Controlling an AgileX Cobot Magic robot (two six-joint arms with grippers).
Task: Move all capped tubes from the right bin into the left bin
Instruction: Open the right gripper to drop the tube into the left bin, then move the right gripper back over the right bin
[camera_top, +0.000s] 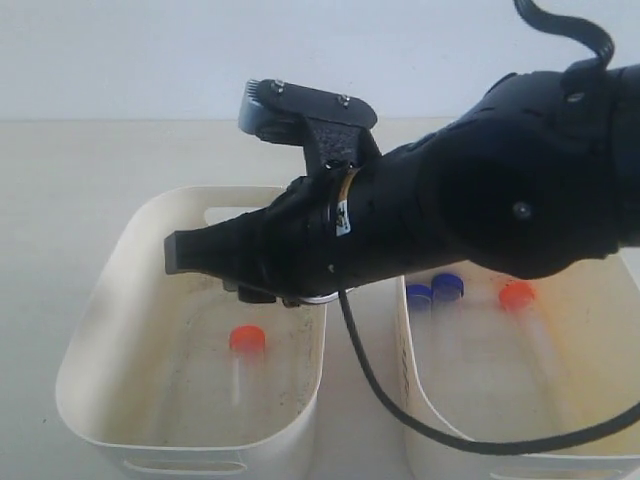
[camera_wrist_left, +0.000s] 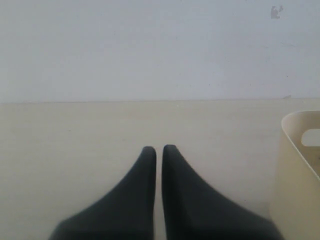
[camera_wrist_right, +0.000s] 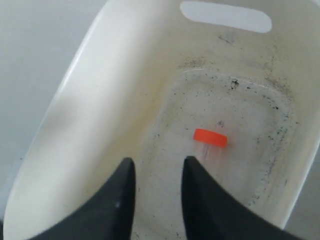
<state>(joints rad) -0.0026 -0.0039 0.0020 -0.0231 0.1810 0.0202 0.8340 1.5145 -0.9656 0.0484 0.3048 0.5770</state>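
Right arm (camera_top: 480, 210): black bulk filling the exterior view from 3 o'clock to the middle, reaching toward 9 o'clock over the left bin (camera_top: 95, 320).
Right claw (camera_wrist_right: 157, 162): fingers parted with a clear gap between them and nothing held. It hangs above the grimy floor of the left bin, apart from the tube lying there.
Cable (camera_top: 372, 395): black, drooping from the right arm, running down between the two tubs and curving toward 4 o'clock across the right bin (camera_top: 415, 400).
Left bin: cream-white oval tub at 7 o'clock on the tabletop (camera_top: 60, 170), with a slot handle at each end and a dark ring of scuffs on its floor.
Orange-capped tube (camera_top: 246, 340): one clear tube lying flat in the left bin, toward the bin's 3 o'clock side, cap pointing to 12 o'clock.
Right bin: cream tub at 5 o'clock, just beside the left bin, partly hidden by the arm and cut off by the frame edge.
Blue-capped tubes (camera_top: 446, 287): two lying side by side in the right bin, caps close together at its 11 o'clock corner.
Second orange-capped tube (camera_top: 516, 294): also in the right bin, near the blue pair at their 3 o'clock.
Left claw (camera_wrist_left: 159, 148): fingers drawn together to a hairline slit with nothing between them, above bare tabletop.
Tub end (camera_wrist_left: 295, 160): cream rim with a slot handle, near the left claw. Which bin it belongs to cannot be told.
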